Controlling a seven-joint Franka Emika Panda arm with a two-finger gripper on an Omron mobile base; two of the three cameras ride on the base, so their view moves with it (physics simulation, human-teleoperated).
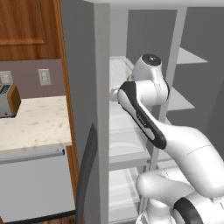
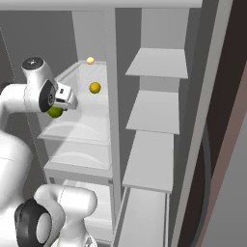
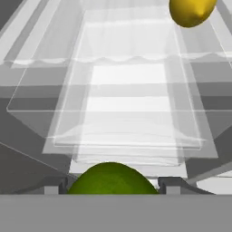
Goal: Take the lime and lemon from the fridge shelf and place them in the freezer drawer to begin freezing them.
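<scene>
Lime [image 3: 112,178] sits gripped in the hand [image 2: 61,107], near the shelf [image 2: 72,130] front. Lemon [image 2: 95,87] waits farther back; both must yet reach the freezer drawer.

Rear base pair, close hand camera

A speckled cream tabletop [image 1: 33,120] carries a toaster [image 1: 8,100]. Above it, a wooden cabinet [image 1: 28,28] hangs over a mauve wall with outlets [image 1: 44,77].
</scene>
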